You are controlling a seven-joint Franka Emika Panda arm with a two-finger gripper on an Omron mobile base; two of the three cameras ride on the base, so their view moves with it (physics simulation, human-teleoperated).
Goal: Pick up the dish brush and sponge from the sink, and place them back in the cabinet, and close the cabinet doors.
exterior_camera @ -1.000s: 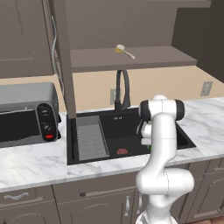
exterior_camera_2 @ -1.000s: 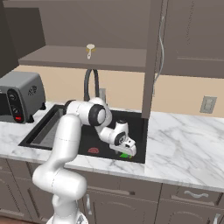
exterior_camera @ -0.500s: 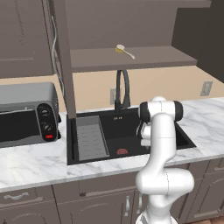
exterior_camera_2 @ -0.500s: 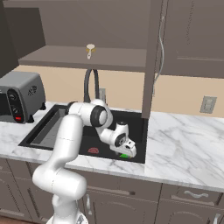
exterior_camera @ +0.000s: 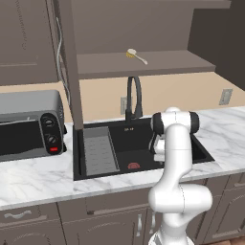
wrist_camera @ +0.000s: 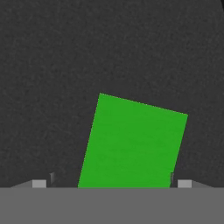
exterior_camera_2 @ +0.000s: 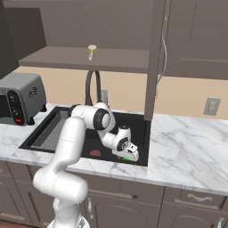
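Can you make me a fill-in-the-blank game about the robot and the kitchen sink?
1. The dish brush lies on the shelf of the ____.
2. The sponge under the open end effector is colored ____.
3. The sponge lies on the floor of the black ____.
4. The round drain is colored ____.

Missing words: cabinet; green; sink; red

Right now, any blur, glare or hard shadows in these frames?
Left base view: sharp, flat even light, no glare on the sink. Right base view: same, soft shading only; the sponge peeks out green under the gripper. Hand view: sponge is flat, shadeless green on grainy black; fingertips cropped low.
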